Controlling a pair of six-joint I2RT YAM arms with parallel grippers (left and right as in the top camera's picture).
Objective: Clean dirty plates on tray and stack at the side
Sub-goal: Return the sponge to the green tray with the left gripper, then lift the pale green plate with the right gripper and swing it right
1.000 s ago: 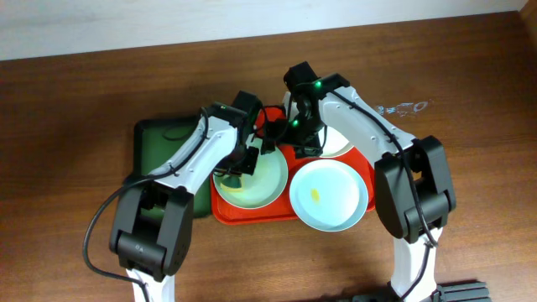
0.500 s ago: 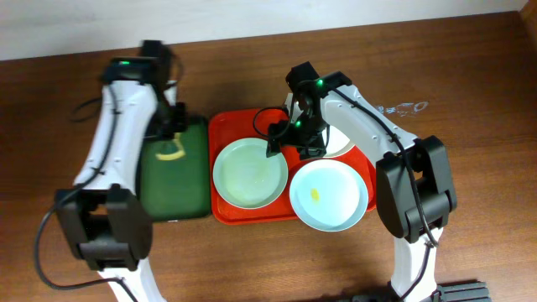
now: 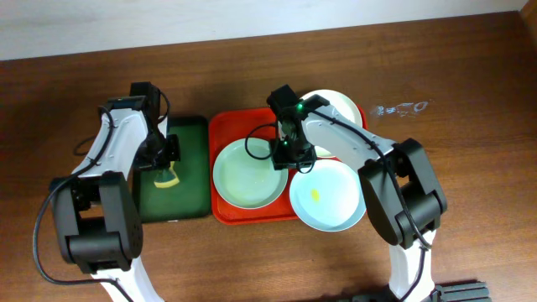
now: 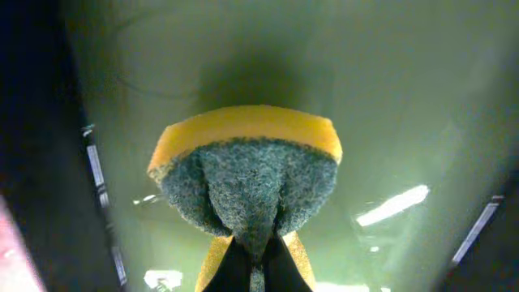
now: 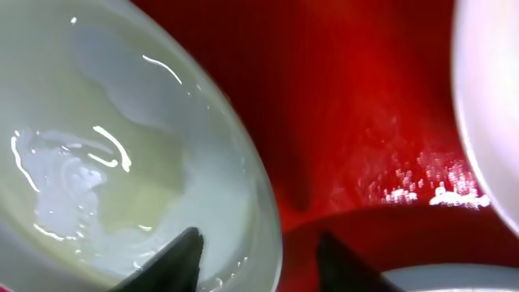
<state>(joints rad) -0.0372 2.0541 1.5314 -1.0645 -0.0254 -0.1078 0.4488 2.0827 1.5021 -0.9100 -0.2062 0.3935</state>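
Note:
Three plates sit on the red tray [image 3: 225, 126]: a pale green plate [image 3: 249, 174] on the left, a pale blue plate [image 3: 329, 195] with a yellow smear at the front right, and a cream-white plate [image 3: 336, 113] at the back, partly hidden by my right arm. My right gripper [image 3: 283, 159] is open and straddles the green plate's right rim. In the right wrist view one finger is over the green plate [image 5: 97, 146] and the other over the red tray [image 5: 349, 122], both clear of the rim. My left gripper [image 3: 165, 164] is shut on a yellow-and-green sponge [image 4: 251, 174].
A dark green tray [image 3: 189, 201] lies just left of the red tray, and the sponge hangs over it. Some shiny wet marks [image 3: 401, 107] show on the brown wooden table to the right. A pale wall runs along the back edge.
My left arm carried the sponge from the green plate over to the dark green tray. My right gripper moved down onto the green plate's rim and its jaws narrowed.

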